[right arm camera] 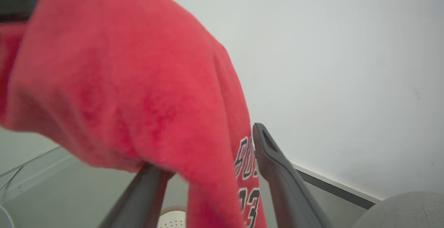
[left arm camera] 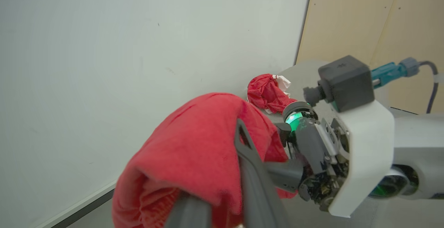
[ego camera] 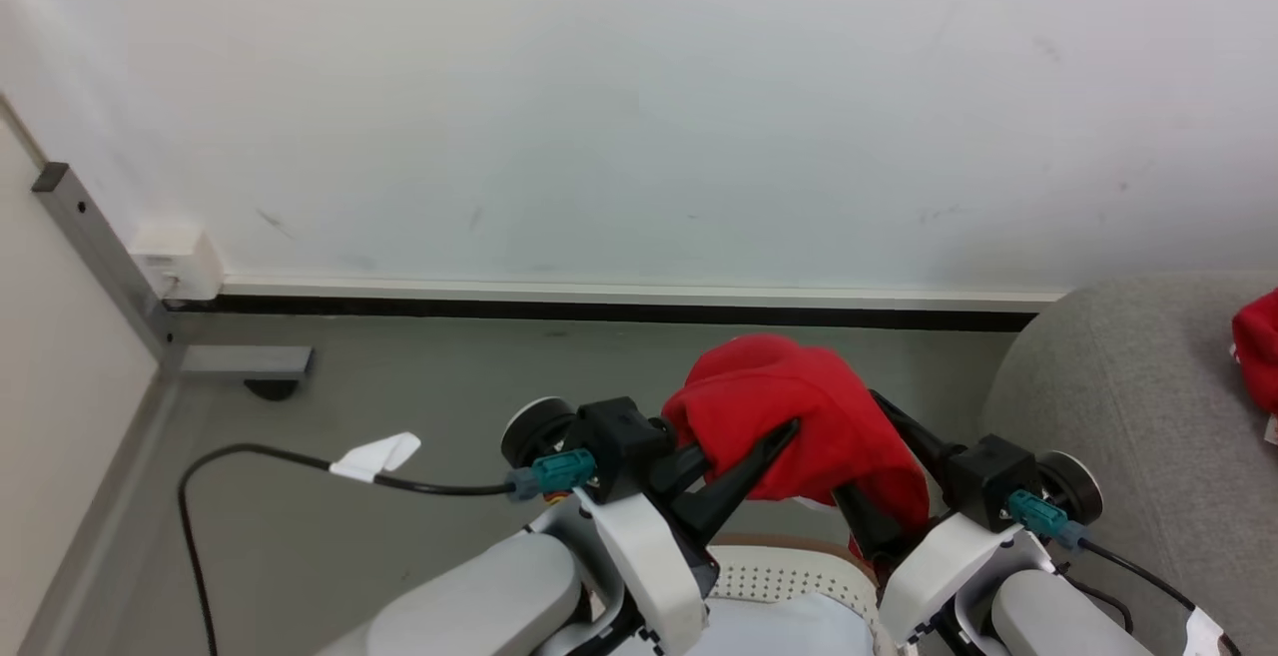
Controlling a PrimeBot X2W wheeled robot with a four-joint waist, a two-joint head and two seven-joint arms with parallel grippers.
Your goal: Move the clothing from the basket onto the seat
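Bare lab-like room: white wall (ego camera: 639,87), grey floor (ego camera: 399,386), loose cable (ego camera: 449,486).

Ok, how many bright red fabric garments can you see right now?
2. One bright red garment hangs bunched in the left gripper above the white perforated plastic basket; another red garment lies crumpled on the large grey fabric seat. More may be hidden in the basket.

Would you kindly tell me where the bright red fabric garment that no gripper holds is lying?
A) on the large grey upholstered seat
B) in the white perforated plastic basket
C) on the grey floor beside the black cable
A: the crumpled bright red fabric garment lies on top of the large grey upholstered seat.
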